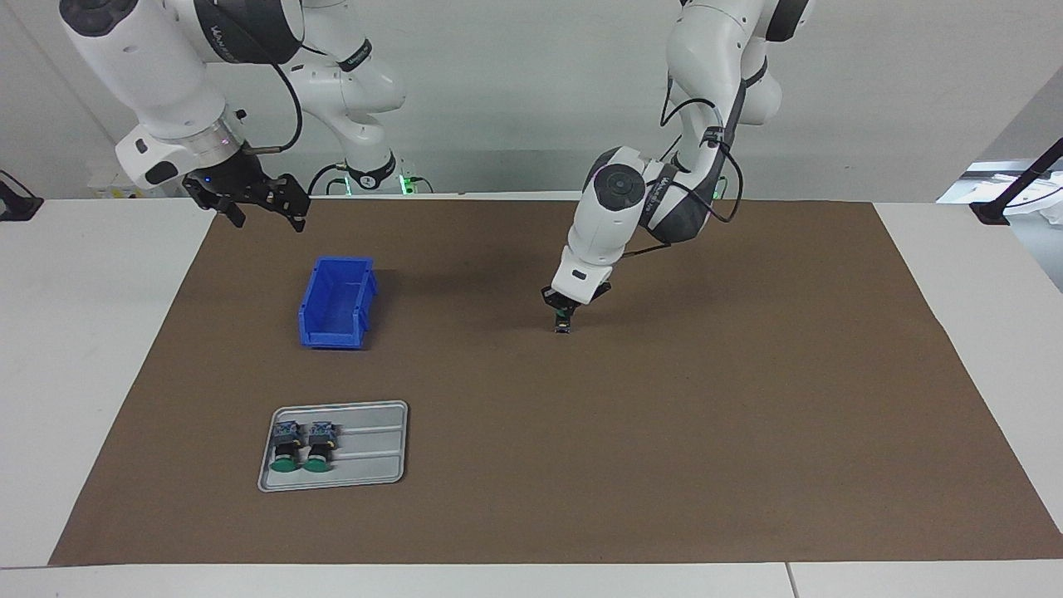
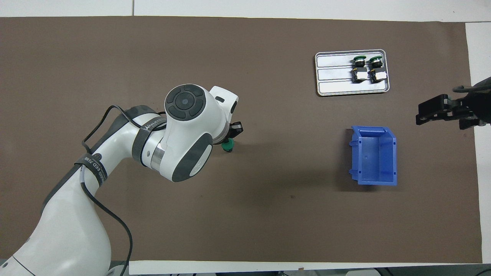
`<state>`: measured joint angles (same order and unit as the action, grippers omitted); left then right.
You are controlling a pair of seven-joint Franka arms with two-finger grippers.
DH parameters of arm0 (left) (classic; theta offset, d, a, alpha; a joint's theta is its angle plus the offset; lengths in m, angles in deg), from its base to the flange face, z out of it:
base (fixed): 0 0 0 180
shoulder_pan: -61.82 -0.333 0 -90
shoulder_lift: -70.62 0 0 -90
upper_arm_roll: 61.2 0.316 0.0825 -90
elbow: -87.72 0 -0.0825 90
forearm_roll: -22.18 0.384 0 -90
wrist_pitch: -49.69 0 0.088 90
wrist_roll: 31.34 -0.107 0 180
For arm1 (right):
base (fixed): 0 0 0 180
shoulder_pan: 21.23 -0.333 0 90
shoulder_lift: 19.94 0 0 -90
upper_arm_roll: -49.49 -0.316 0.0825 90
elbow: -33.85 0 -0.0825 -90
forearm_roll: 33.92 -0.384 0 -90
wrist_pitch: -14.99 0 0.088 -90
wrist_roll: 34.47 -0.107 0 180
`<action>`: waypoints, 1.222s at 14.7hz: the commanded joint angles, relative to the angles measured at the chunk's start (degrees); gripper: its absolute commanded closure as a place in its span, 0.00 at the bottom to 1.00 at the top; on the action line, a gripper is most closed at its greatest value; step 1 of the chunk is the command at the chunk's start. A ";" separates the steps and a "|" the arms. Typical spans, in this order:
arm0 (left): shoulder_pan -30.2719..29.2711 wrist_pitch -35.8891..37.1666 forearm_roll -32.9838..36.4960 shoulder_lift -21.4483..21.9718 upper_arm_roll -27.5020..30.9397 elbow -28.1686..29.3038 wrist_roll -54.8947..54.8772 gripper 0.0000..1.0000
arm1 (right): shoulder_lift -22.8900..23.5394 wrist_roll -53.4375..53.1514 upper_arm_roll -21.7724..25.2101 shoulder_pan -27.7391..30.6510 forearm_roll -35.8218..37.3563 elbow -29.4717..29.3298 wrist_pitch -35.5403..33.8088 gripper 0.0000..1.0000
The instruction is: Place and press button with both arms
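The button (image 2: 228,145) is under my left gripper (image 1: 564,319), right at the fingertips, with the brown mat (image 1: 747,432) below, near the middle of the table. In the overhead view its green cap shows at about four o'clock from the wrist's round end. From the facing view I cannot tell whether its base is already touching the mat or hanging just above.

My right gripper (image 1: 253,202) waits with its fingers spread wide and nothing in them, up in the air over the mat's edge at the right arm's end. The blue bin (image 2: 374,155) lies at about seven o'clock from it in the overhead view, and the grey tray (image 2: 333,74) at twelve o'clock from the bin, holding the two spare buttons (image 2: 367,69) side by side.

What worries me is the press. Even if it is standing, the top-heavy button could tip over and roll: an off-centre press from the right arm could topple or skid it, so I judge the left should steady it. The right arm's path also runs past the bin, which a low sweep could clip.
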<state>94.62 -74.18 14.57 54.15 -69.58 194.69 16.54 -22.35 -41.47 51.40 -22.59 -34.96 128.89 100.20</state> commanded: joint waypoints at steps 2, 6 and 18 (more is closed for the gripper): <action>1.03 -1.90 0.93 0.38 0.38 3.43 0.38 1.00 | -1.28 1.20 -0.07 0.21 -0.28 1.37 -0.13 0.02; 0.07 -0.59 0.84 2.22 0.56 1.93 0.03 0.98 | -1.28 1.20 -0.07 0.21 -0.28 1.37 -0.13 0.02; -10.82 12.77 1.01 6.70 1.08 -4.22 -4.80 0.00 | -1.37 1.55 -0.51 -0.40 -0.37 1.46 -1.62 0.02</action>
<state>85.63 -64.43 14.63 59.46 -68.51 190.58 13.97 -22.35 -41.31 51.33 -22.65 -34.99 128.91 99.55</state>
